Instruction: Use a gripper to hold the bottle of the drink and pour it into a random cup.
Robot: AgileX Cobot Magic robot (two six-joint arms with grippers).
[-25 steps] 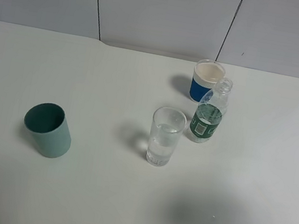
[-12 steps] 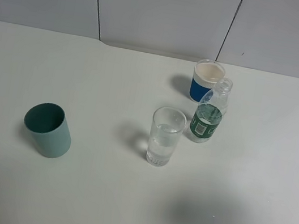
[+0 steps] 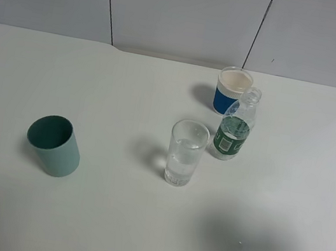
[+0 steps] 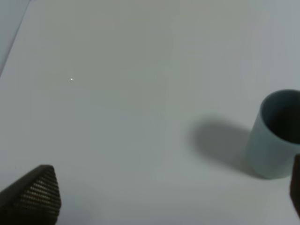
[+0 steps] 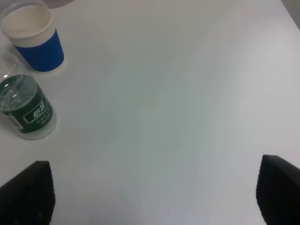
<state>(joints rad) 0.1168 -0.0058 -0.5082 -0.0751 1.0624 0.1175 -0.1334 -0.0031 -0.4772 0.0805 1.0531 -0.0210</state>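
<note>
The bottle of the drink, clear with a green label and no cap, stands upright right of the table's middle. Just left of and in front of it stands the cup, a tall clear glass holding some clear liquid. Neither arm shows in the exterior high view. In the right wrist view my right gripper is open, its fingertips wide apart over bare table, and the bottle stands beyond them to one side. My left gripper is open with nothing between its fingers.
A white cup with a blue band stands right behind the bottle, almost touching it, and shows again as the white and blue cup. A teal cup sits at the front left, near the left gripper as the teal cup. The white table ends at a wall behind.
The bottle and cups have not moved. The soft shadow on the table at the front right has spread slightly.
</note>
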